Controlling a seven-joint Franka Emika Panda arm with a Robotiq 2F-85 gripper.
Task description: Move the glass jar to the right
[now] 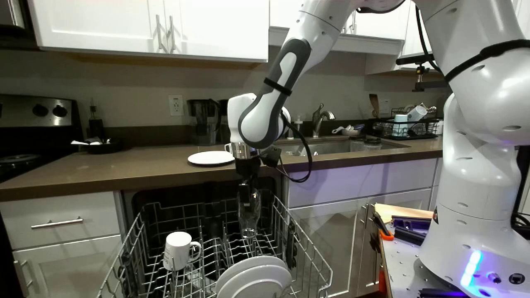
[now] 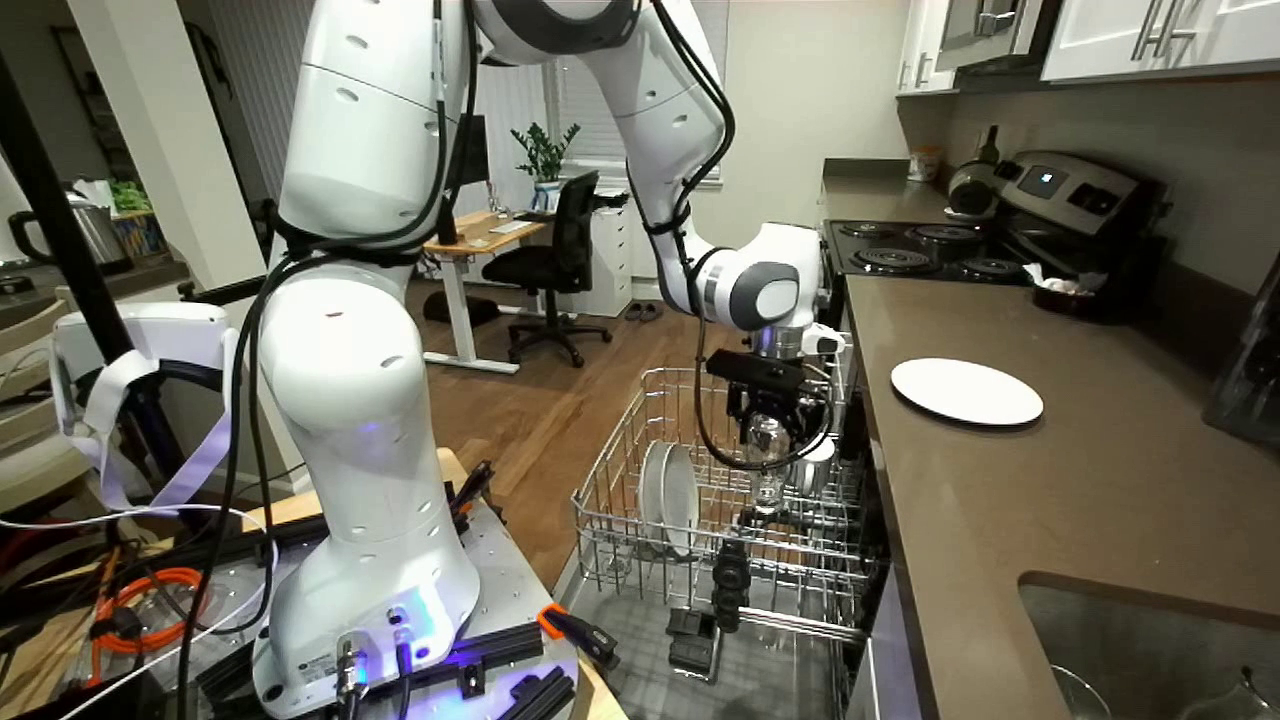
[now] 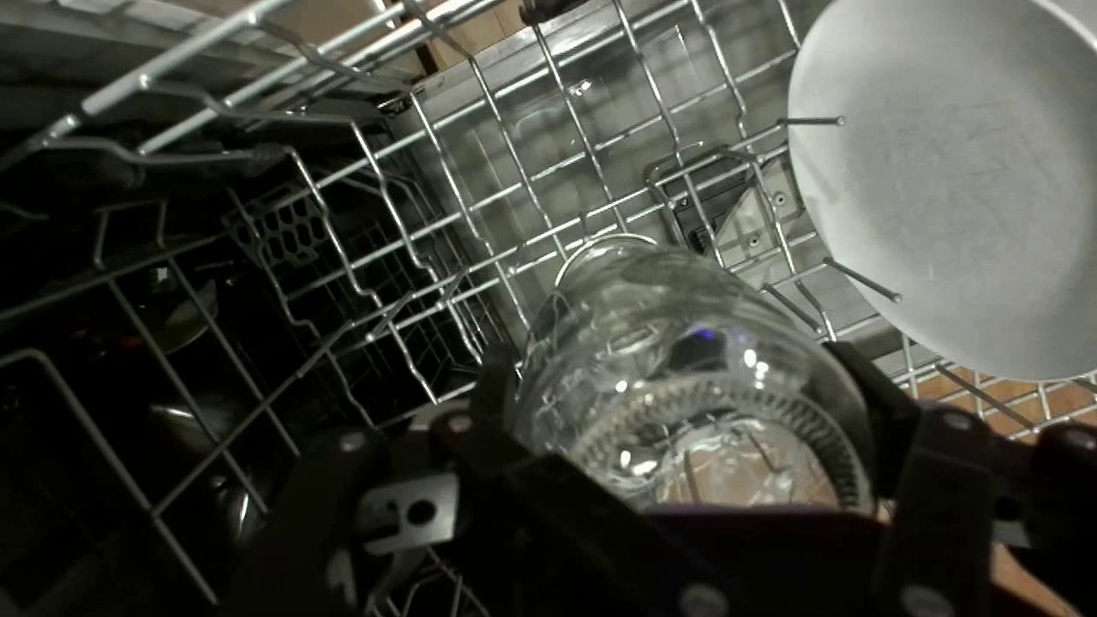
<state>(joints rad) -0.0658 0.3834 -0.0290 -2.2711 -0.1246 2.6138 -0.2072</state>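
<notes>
The coming move turns on how the glass jar (image 3: pixel 686 360) sits with the fingers (image 3: pixel 883 398): it lies directly between them, and in the wrist view its long axis runs from five o'clock, at what looks like its ribbed base, to eleven o'clock, where the far end points down at the dish rack (image 3: pixel 141 82). The fingers stand only as far apart as the glass jar needs, one at each side, and appear to have hold of it. In an exterior view it shows at six o'clock below them, nearly upright, with the white mug (image 1: pixel 177 250) off at eight o'clock and the plates (image 1: pixel 253 285) at six; whether its lower end touches the dish rack cannot be told. If right means three o'clock in that view, the move probably goes that way and slightly down, axis upright.
</notes>
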